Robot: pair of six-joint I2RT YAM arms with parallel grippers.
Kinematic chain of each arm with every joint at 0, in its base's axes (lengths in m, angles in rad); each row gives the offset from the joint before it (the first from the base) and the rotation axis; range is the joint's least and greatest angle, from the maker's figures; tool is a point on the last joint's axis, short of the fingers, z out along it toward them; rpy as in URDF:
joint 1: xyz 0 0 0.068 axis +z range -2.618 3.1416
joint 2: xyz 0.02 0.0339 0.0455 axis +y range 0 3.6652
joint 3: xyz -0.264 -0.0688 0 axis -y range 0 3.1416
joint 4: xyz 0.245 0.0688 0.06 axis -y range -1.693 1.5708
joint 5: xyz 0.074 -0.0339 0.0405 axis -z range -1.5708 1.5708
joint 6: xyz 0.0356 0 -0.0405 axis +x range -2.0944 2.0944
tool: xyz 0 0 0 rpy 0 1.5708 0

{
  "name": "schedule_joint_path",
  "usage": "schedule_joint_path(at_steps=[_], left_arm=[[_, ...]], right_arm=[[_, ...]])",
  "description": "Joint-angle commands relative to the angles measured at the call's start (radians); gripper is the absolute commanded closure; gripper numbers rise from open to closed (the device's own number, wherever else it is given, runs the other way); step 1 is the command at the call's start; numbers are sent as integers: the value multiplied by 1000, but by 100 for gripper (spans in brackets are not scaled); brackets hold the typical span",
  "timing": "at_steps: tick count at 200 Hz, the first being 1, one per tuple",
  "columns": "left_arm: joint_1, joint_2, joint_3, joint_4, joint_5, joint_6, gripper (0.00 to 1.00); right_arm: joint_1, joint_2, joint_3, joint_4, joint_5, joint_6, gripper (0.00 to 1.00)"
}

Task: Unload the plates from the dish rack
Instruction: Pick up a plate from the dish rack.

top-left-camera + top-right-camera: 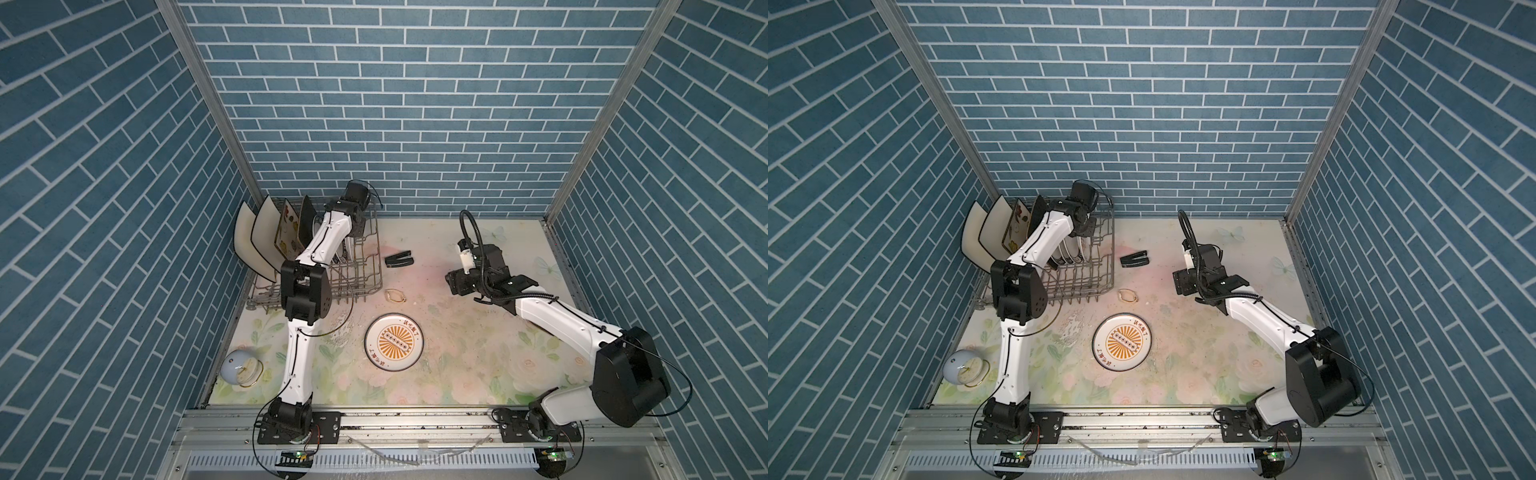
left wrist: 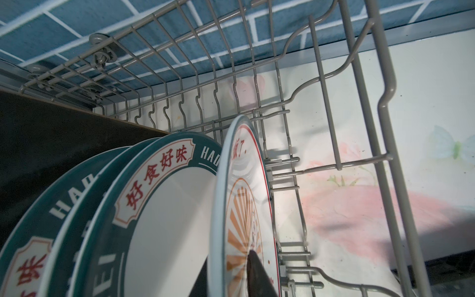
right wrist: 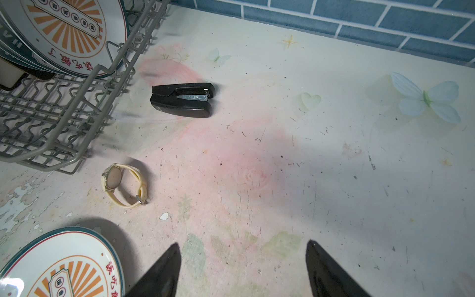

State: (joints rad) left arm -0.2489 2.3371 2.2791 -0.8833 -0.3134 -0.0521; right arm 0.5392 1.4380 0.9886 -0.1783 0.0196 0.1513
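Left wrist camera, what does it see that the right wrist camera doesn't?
Only the left wrist view shows the left gripper, its dark fingers either side of the sunburst plate standing in the dish rack; whether they pinch it yet is unclear. Only the right wrist view shows the right gripper, open over the table, plus the black stapler, the cream watch and a second sunburst plate lying flat. Both show the rack, that standing plate, the teal-rimmed plates behind it, and the blue brick wall.
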Motion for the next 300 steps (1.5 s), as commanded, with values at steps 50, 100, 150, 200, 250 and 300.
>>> schedule_joint_path(at_steps=[50,100,150,200,250,300], left_arm=[[-11,19,16,-5,-7,-21,86],[-44,-37,19,-13,-40,-23,91],[-69,-124,11,-26,-92,-13,93],[-85,-207,7,-56,-85,-9,93],[-104,-399,-124,-81,-1,-8,94],[-105,-681,-380,-91,196,-40,94]], right_arm=[[-7,-28,16,10,0,-25,24],[-8,-62,-13,13,8,-30,24],[-10,-112,-58,32,6,-21,25],[-10,-195,-124,50,27,7,25],[-10,-286,-143,7,57,44,24],[-12,-331,-175,35,-41,123,25]])
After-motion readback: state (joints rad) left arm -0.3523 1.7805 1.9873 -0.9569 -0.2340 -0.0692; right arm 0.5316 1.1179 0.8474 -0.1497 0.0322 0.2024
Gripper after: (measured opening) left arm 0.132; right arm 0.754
